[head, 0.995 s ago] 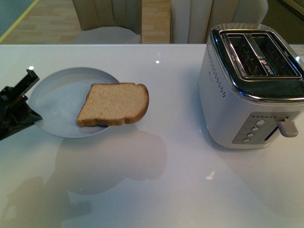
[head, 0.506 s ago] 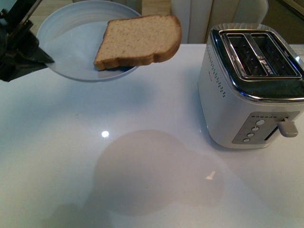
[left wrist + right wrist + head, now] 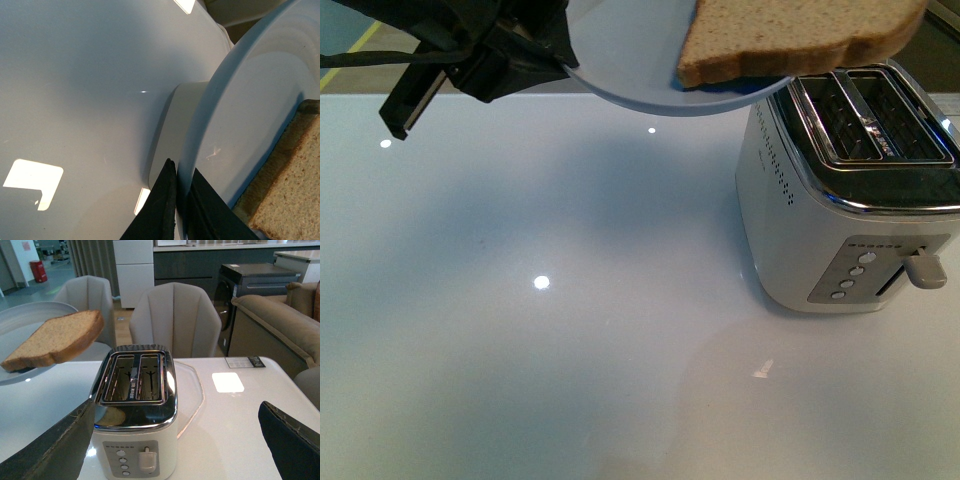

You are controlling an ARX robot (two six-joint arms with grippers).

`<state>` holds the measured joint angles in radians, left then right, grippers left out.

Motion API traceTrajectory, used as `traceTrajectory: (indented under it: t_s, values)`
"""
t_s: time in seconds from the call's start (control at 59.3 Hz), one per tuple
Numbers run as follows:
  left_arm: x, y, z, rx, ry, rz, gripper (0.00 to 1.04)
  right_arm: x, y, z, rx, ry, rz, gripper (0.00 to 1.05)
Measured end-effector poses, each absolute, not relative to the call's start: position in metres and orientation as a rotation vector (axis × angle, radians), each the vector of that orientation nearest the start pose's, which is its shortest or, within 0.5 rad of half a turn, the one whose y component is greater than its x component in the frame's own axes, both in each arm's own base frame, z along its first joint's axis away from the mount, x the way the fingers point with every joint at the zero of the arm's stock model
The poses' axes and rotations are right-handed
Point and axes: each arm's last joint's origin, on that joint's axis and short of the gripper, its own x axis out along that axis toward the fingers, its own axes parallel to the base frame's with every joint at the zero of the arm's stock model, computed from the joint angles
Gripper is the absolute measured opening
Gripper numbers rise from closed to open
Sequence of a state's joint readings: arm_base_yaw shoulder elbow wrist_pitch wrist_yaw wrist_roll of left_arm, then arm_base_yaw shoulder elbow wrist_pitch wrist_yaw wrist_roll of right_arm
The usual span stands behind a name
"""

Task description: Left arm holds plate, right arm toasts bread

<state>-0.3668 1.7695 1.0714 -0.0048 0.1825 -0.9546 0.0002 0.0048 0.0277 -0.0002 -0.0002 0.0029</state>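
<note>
My left gripper (image 3: 181,167) is closed tight on the rim of the plate (image 3: 630,50), one finger above the rim and one below, so the pale blue-grey disc juts out from my fingertips, clear of the white surface (image 3: 570,350). The plate is tilted, its far edge away from my gripper standing higher than the clamped edge.

The bread (image 3: 800,35) lies on the side of the plate furthest from my left gripper. Its crust hangs out past the far rim, and only the end nearer my fingers rests on the plate.

Beyond that overhanging end stands the toaster (image 3: 850,200), white with a chrome top, its two slots facing up. The slice is higher than the toaster's top and close to it. From my right wrist it seems to sit just to one side of the slots, not over them, though I cannot be sure from these angles.

My right gripper (image 3: 177,410) is spread wide with nothing between its fingers. The toaster sits on the surface straight ahead of it, well apart from both fingers.
</note>
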Motion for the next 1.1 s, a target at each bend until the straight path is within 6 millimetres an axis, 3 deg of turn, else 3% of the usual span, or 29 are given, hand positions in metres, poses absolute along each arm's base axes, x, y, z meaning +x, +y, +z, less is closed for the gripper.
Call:
traceTrajectory:
  t_s: [0.405, 0.506, 0.607, 0.793, 1.096]
  values:
    - [0.342, -0.147, 0.189, -0.847, 0.914, -0.156, 0.03, 0.096, 0.0, 0.172, 0.005, -0.019, 0.003, 0.96]
    - [0.343, -0.147, 0.189, -0.853, 0.916, -0.156, 0.03, 0.099, 0.003, 0.168, 0.165, 0.342, 0.09, 0.96]
    - [0.343, -0.147, 0.19, -0.856, 0.918, -0.165, 0.03, 0.105, 0.005, 0.16, 0.253, 0.508, 0.079, 0.96]
    - [0.344, -0.146, 0.19, -0.861, 0.917, -0.159, 0.03, 0.125, 0.004, 0.176, 0.328, 0.473, 0.09, 0.96]
    - [0.344, -0.144, 0.19, -0.865, 0.918, -0.159, 0.03, 0.184, 0.005, 0.206, 0.407, 0.398, 0.161, 0.96]
